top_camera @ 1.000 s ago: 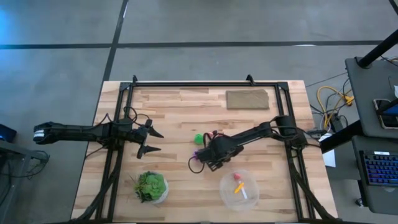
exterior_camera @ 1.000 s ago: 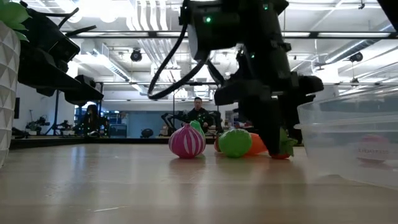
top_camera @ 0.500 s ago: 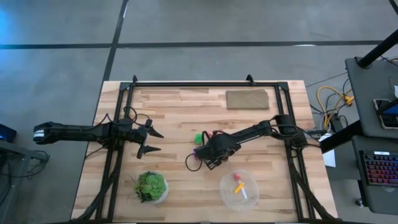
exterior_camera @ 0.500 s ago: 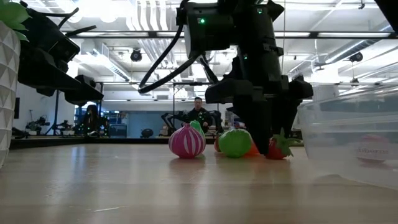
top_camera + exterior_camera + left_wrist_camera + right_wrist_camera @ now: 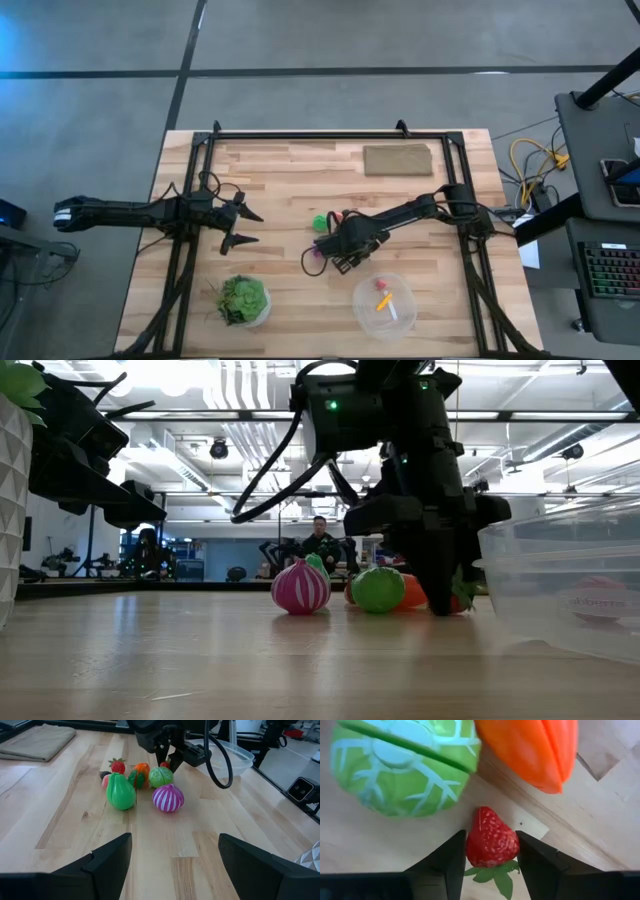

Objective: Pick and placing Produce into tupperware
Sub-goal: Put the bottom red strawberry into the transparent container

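Observation:
The toy produce lies in a cluster mid-table: a green pear [image 5: 120,792], a magenta onion [image 5: 168,798], a green cabbage [image 5: 402,767], an orange piece [image 5: 532,750] and two strawberries. My right gripper [image 5: 340,243] is down among them, shut on one strawberry [image 5: 491,842]. The other strawberry [image 5: 118,766] lies at the cluster's far side. The clear tupperware [image 5: 385,303] stands near the table's front edge with a red and a yellow piece inside. My left gripper [image 5: 243,227] waits open at the table's left. My right gripper pinches the strawberry's red body [image 5: 480,845] between its two fingers [image 5: 452,862], one on each side. The fingers come from above, pointing down. The strawberry lies on the table top, its green leaves [image 5: 495,872] toward the gripper's palm.
A white bowl of leafy greens [image 5: 242,300] stands at the front left. A folded tan cloth [image 5: 397,158] lies at the far right. The cabbage and the orange piece lie close against the held strawberry. Bare wood stretches between the left gripper and the cluster.
My right gripper has stayed low over the cluster, swinging slightly toward the table's left and back again. The strawberry has remained on the table.

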Controlling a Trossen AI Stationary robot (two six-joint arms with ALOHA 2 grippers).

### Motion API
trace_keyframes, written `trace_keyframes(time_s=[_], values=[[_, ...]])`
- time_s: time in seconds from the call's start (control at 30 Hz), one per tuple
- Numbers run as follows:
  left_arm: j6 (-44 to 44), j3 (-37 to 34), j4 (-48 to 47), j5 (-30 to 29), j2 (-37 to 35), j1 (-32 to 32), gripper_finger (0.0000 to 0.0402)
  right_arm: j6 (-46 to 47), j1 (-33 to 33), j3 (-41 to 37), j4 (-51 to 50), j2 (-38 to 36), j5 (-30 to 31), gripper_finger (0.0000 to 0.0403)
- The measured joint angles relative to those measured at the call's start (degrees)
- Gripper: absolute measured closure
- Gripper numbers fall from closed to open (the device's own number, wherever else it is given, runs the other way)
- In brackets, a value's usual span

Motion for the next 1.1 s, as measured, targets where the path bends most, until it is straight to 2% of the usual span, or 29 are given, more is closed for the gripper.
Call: trace_keyframes(time_s=[0.23,0.43,0.6,0.87,1.1], values=[[0.00,0.00,0.00,0.02,0.00,0.00,0.0118,0.15,0.00,0.24,0.23,-0.73,0.71,0.0278],[-0.01,0.02,0.00,0.02,0.00,0.00,0.0118,-0.42,0.41,1.08,-0.34,-1.74,-1.43,0.0266],[0.00,0.00,-0.01,0.01,0.00,0.00,0.0118,1.06,2.87,3.00,-3.16,-6.67,-2.25,0.0266],[0.00,0.00,-0.02,0.02,0.00,0.00,0.0118,12.08,12.29,3.08,-6.53,-16.58,-3.55,0.0263],[0.00,0.00,-0.02,0.02,0.00,0.02,0.0118,23.74,19.29,1.76,-8.38,-15.57,-3.75,0.0262]])
